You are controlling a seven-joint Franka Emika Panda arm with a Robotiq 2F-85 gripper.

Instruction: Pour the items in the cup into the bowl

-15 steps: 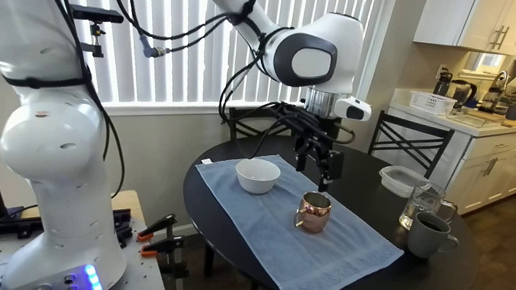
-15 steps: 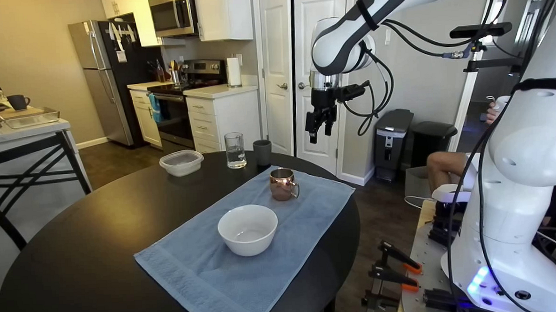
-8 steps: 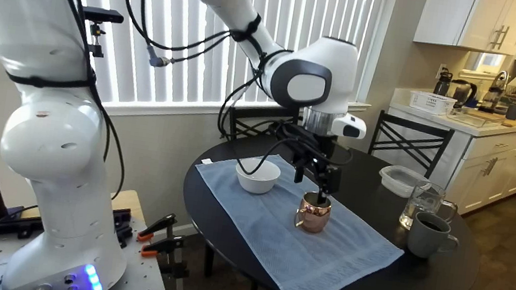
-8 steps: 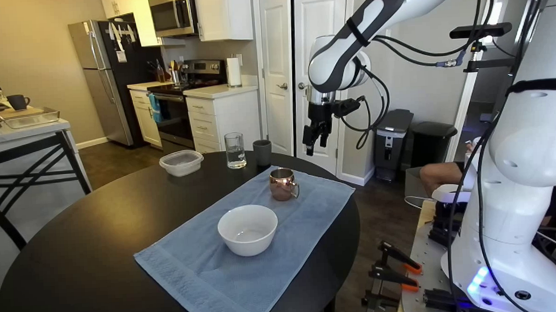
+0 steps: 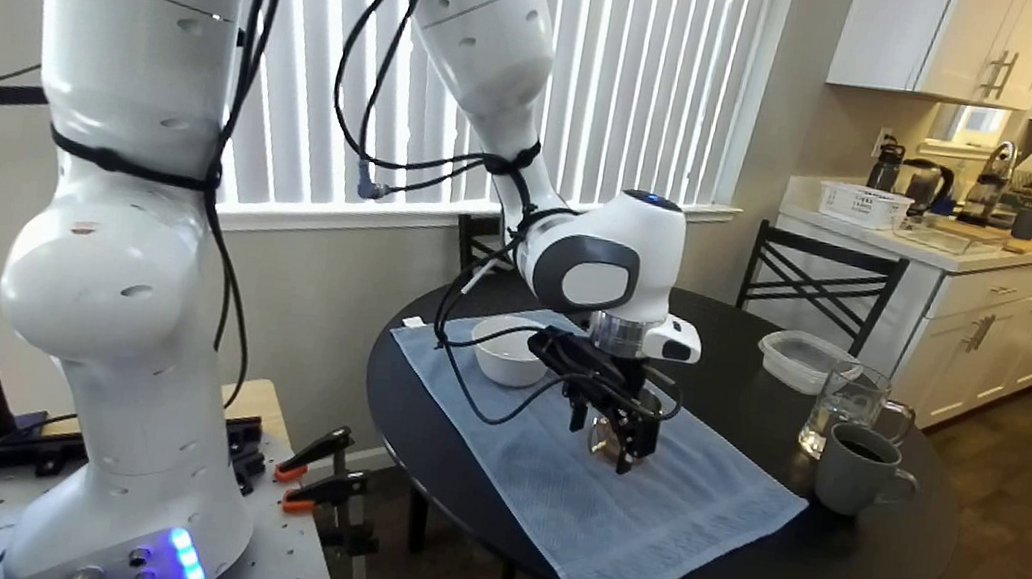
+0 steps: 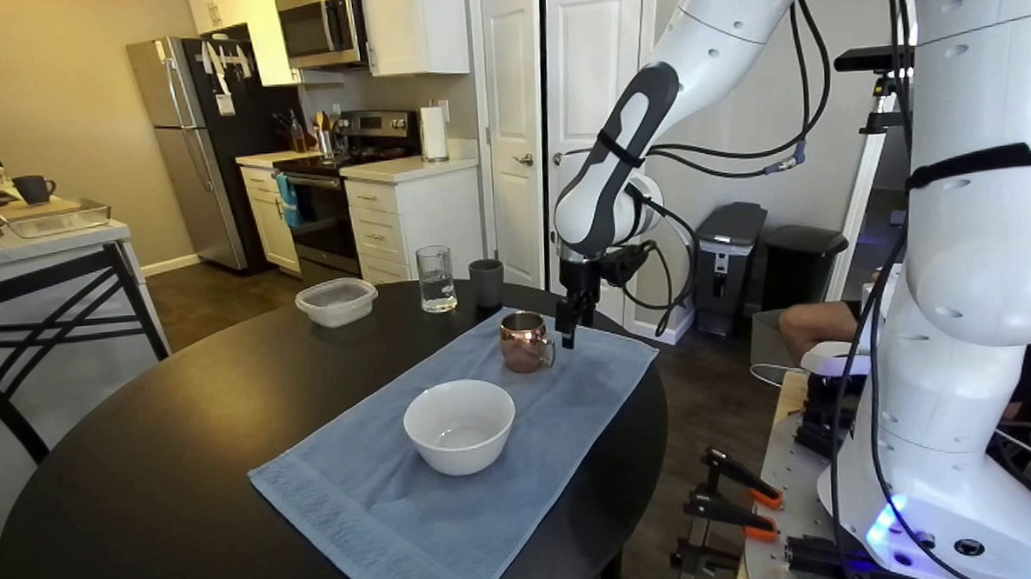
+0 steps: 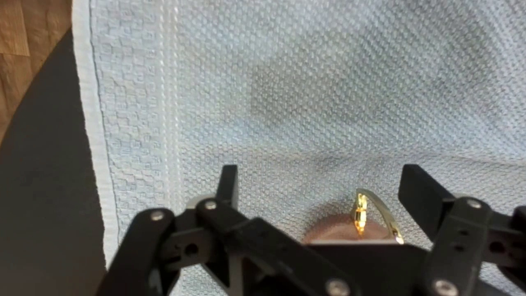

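Now the gripper (image 7: 320,176) sits lower than a moment ago, jaws well apart, beside the copper cup (image 6: 521,345) standing upright on the towel (image 6: 359,496); whether they touch it is hard to judge. A grasp seems close, pouring into the white bowl (image 6: 461,454) still ahead.

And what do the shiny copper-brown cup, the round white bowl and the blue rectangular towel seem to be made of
Shiny copper-brown cup: polished metal, perhaps copper or plated, from its mirror-like reflections; golden handle, possibly brass.
Round white bowl: smooth, glossy, glinting inside; ceramic, glass or plastic, can't tell.
Blue rectangular towel: matte fabric, probably cotton; the wrist view shows its weave.
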